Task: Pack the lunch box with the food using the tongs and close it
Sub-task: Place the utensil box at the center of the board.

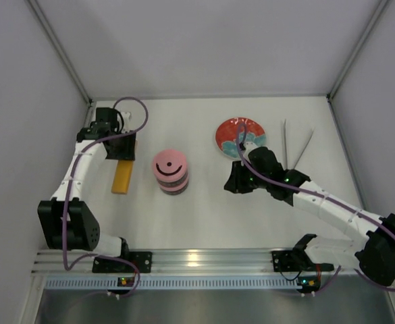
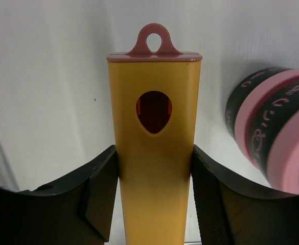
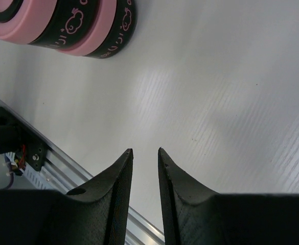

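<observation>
The lunch box (image 1: 170,172) stands mid-table as a closed stack of pink and black tiers, its top lid bearing a black curved handle; it also shows in the left wrist view (image 2: 277,127) and the right wrist view (image 3: 72,23). The silver tongs (image 1: 295,148) lie at the back right in a narrow V. I cannot make out the food. My left gripper (image 1: 123,158) (image 2: 154,153) is shut on a flat orange bar (image 2: 154,153) with a pink looped cap, left of the lunch box. My right gripper (image 1: 234,183) (image 3: 145,150) hangs right of the lunch box, narrowly open and empty.
A red-and-blue patterned plate (image 1: 240,137) sits behind the right arm, partly covered by it. The orange bar (image 1: 122,177) is held above the table pointing toward the near edge. Grey walls close in the table on three sides. A metal rail (image 1: 197,260) runs along the front.
</observation>
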You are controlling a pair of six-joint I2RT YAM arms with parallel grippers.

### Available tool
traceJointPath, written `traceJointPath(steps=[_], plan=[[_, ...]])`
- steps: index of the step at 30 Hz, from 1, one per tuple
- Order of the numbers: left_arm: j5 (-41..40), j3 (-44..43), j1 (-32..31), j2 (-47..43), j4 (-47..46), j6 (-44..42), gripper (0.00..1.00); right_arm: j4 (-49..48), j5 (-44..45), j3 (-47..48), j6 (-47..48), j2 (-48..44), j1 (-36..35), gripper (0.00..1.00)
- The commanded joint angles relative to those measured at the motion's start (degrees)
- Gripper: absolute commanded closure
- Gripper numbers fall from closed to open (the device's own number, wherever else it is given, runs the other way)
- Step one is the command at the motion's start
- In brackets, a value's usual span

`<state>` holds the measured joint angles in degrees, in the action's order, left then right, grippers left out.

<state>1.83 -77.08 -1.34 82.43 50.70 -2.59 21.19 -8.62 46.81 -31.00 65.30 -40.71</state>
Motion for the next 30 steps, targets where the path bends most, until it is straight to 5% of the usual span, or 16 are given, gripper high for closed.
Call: traceJointPath(steps=[1, 13, 20, 30], plan=[[0.29, 6.49, 0.47, 1.32, -8.75, 2.33, 1.0, -2.65, 0.45, -1.19, 0.33, -1.31, 1.07, 0.74], [-6.81, 22.3, -4.19, 4.49, -25.72, 12.34, 1.0, -1.68, 1.68, -3.39, -1.34, -2.45, 1.16, 0.75], [-8.68, 24.43, -4.28, 8.27, -31.27, 14.72, 1.0, -1.5, 2.12, -3.65, -2.57, -3.42, 1.24, 0.75], [-5.34, 25.57, -4.46, 8.1, -34.0, 14.55, 0.63, -0.98, 2.38, -3.57, -2.57, -3.86, 1.16, 0.74]])
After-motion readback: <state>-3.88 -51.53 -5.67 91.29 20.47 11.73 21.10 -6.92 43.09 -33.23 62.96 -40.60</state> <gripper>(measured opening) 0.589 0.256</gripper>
